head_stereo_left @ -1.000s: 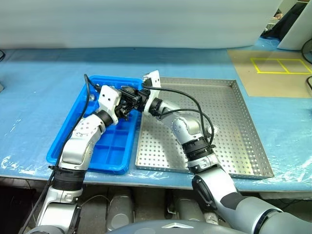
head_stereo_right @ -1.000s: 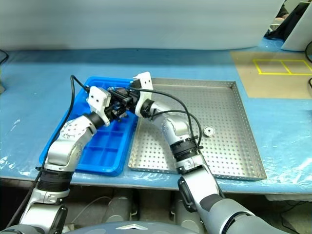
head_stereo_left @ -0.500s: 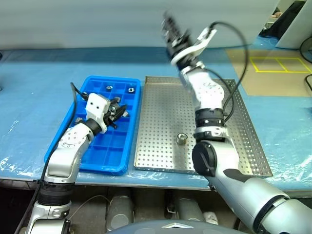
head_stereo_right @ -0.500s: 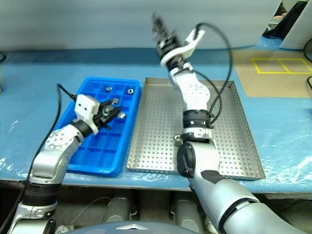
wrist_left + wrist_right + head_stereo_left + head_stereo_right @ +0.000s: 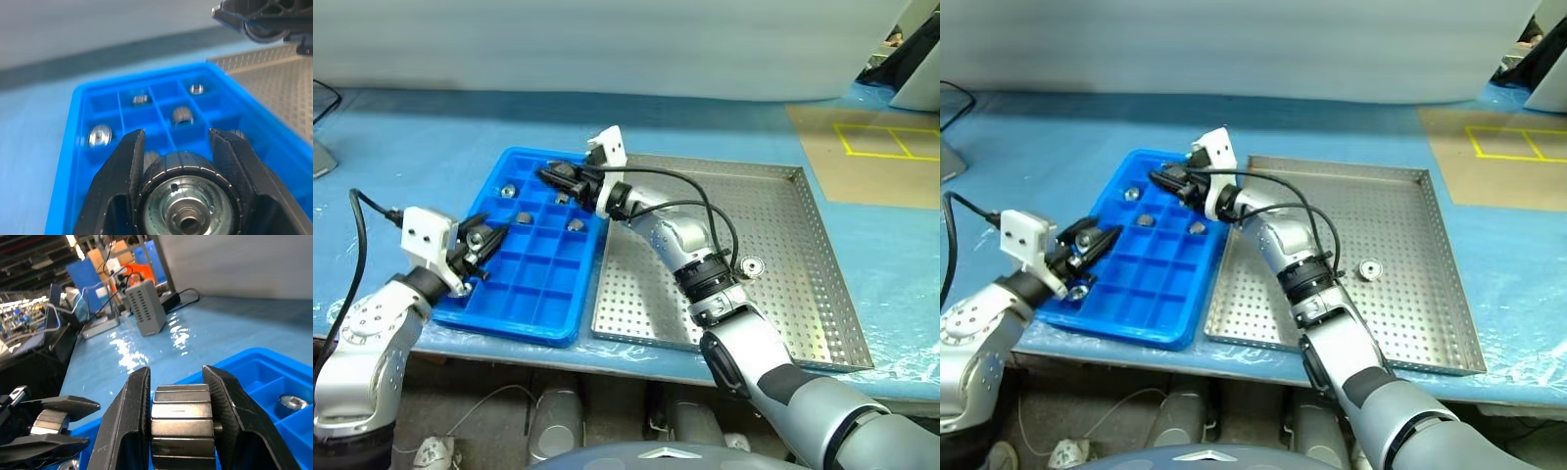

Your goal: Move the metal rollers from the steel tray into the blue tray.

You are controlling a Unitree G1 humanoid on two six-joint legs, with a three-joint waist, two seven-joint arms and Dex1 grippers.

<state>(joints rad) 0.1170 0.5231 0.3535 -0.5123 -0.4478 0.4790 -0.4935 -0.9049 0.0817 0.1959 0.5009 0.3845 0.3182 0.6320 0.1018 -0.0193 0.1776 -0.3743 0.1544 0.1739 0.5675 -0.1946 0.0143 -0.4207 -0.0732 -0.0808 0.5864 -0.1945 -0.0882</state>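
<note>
So both hands grip a roller: right hand (image 5: 551,176) hangs over the blue tray's (image 5: 509,323) far cells, left hand (image 5: 487,238) at its left rim.

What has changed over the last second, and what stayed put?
The left gripper, clamping a roller, drew back toward the blue tray's near-left corner. The right gripper, holding another roller, swung up, then returned over the tray's far end. One roller stays in the steel tray.

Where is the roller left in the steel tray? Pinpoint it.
Head views: the lone metal roller lies on the steel tray, right of centre, just beyond the right arm's elbow.
</note>
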